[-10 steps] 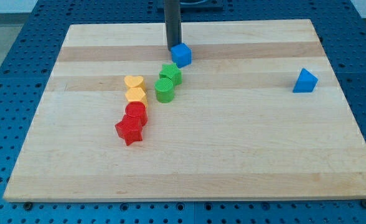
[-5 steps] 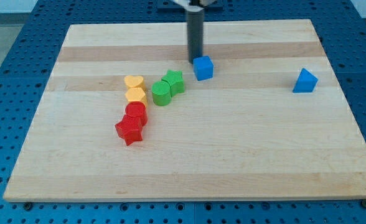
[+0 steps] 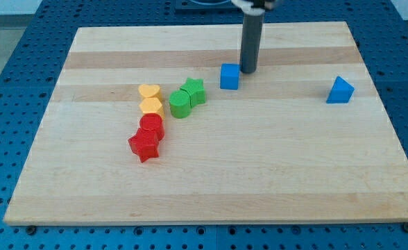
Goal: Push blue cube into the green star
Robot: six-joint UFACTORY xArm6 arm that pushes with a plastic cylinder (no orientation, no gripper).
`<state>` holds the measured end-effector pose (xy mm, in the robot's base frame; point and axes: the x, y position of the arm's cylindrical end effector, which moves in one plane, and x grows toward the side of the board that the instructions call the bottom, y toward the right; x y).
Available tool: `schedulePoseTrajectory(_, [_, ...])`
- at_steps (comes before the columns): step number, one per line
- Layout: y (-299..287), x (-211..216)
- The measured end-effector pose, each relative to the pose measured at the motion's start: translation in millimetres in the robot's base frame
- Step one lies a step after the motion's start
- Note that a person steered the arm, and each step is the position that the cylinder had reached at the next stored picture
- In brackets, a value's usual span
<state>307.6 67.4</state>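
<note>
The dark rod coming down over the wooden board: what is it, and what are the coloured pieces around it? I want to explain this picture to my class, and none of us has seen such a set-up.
It is a robot arm's pushing rod; it holds nothing, only nudges blocks. One camera looks down at the wooden board from in front. My tip is just right of the blue cube, slightly above it. Left of the cube lie the green star and a green cylinder, touching. Further left: two yellow blocks and two red blocks. A blue triangular block sits alone at right.
</note>
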Motion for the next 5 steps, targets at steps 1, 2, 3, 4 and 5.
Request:
schedulePoseTrajectory(1, [-8.6,-32.6])
schedulePoseTrajectory(2, [-26.2,-12.2])
schedulePoseTrajectory(3, [-32.5,22.6])
schedulePoseTrajectory(4, [-36.5,54.1])
schedulePoseTrajectory(5, [-36.5,60.9])
